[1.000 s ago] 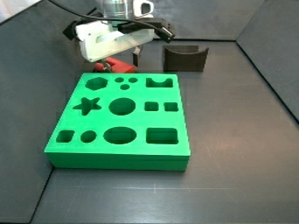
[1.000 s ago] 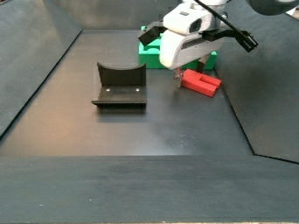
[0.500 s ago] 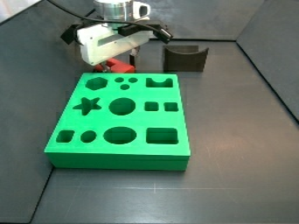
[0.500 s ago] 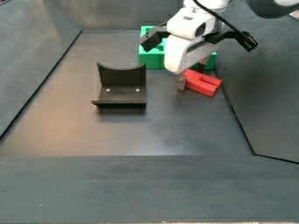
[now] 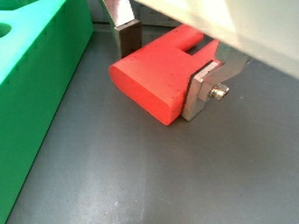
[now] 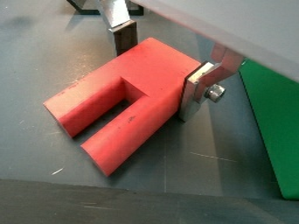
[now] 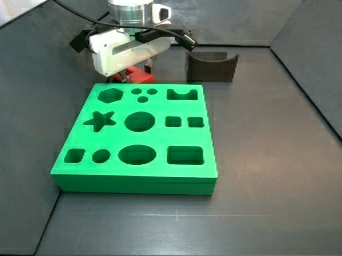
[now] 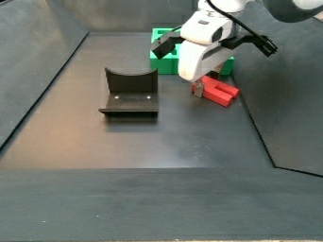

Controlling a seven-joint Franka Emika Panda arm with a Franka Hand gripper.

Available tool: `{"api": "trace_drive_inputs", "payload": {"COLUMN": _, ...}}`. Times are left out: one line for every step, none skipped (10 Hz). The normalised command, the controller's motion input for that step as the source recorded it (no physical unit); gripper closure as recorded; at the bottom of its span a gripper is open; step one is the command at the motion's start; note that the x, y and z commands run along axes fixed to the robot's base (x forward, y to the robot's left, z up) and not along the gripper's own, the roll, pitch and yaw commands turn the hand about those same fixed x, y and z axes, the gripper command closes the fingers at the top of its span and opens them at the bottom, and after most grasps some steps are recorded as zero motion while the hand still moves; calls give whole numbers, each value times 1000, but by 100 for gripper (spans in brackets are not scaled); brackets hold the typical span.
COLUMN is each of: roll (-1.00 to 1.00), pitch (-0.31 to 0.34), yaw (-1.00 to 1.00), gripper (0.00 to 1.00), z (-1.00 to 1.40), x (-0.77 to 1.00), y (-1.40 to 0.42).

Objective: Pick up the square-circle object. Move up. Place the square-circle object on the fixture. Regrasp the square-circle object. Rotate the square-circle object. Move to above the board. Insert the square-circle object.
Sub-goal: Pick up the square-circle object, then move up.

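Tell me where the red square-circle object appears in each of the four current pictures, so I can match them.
Wrist view: square-circle object, centre, between the gripper fingers.
Wrist view, centre, forked end nearest the camera.
Side view, upper left, mostly hidden by the gripper.
Side view, right of centre, on the floor.
Shared landmark: the green board, beside it.

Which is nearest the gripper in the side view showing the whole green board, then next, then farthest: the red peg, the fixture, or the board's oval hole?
From the gripper, low behind the board's far edge:
1. The red square-circle object, on the floor between the fingers.
2. The fixture, off to one side by the back wall.
3. The oval hole, in the board's near row.
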Motion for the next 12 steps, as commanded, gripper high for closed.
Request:
{"api": "trace_drive_inputs", "payload": {"roll": 0, "pitch": 0, "yaw": 0, "gripper": 100, "z": 0, "x": 0, "y": 0}}
{"api": "trace_drive_inputs", "payload": {"roll": 0, "pitch": 0, "yaw": 0, "gripper": 100, "z": 0, "x": 0, "y": 0}}
{"api": "trace_drive_inputs", "payload": {"roll": 0, "pitch": 0, "yaw": 0, "gripper": 100, "z": 0, "x": 0, "y": 0}}
{"api": "trace_drive_inputs", "payload": {"roll": 0, "pitch": 0, "yaw": 0, "gripper": 100, "z": 0, "x": 0, "y": 0}}
{"api": "trace_drive_inputs", "payload": {"roll": 0, "pitch": 0, "yaw": 0, "gripper": 100, "z": 0, "x": 0, "y": 0}}
{"api": "trace_drive_inputs", "payload": {"roll": 0, "pitch": 0, "yaw": 0, "gripper": 100, "z": 0, "x": 0, "y": 0}}
{"api": "trace_drive_inputs", "payload": {"roll": 0, "pitch": 0, "yaw": 0, "gripper": 100, "z": 0, "x": 0, "y": 0}}
{"api": "trace_drive_inputs", "payload": {"roll": 0, "pitch": 0, "yaw": 0, "gripper": 100, "z": 0, "x": 0, "y": 0}}
{"api": "trace_drive_inputs", "payload": {"roll": 0, "pitch": 0, "yaw": 0, "gripper": 100, "z": 0, "x": 0, "y": 0}}
{"api": "trace_drive_inputs", "payload": {"roll": 0, "pitch": 0, "yaw": 0, "gripper": 100, "z": 0, "x": 0, "y": 0}}
{"api": "trace_drive_inputs", "payload": {"roll": 0, "pitch": 0, "yaw": 0, "gripper": 100, "z": 833, "x": 0, "y": 0}}
{"api": "trace_drive_inputs", "payload": {"roll": 2, "pitch": 19, "yaw": 60, "gripper": 100, "z": 796, "x": -22, "y": 6}}
